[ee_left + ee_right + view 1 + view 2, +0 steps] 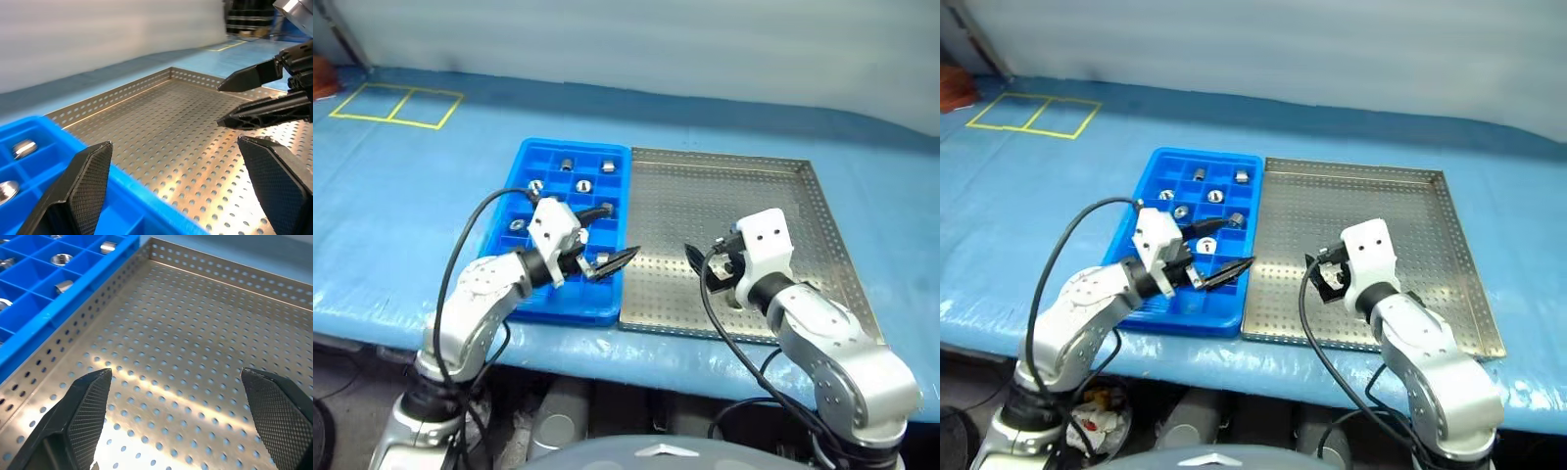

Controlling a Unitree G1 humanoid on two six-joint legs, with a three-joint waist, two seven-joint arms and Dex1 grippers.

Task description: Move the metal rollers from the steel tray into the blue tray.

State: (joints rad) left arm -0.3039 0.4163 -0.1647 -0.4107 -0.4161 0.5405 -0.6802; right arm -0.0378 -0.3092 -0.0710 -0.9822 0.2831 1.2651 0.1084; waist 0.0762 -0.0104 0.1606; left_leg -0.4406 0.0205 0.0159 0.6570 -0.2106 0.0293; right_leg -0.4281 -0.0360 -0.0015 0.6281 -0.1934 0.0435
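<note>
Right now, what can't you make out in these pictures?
- Blue tray: the left pincer and its arm cover the near compartments in the eye views, so a full count of the metal rollers isn't possible.
- Steel tray: the right pincer and its arm hide part of the near floor.

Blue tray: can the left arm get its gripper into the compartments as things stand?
Probably yes. The left gripper hangs open right over the blue tray at the middle of its right edge; nothing covers the compartments holding the metal rollers.
</note>
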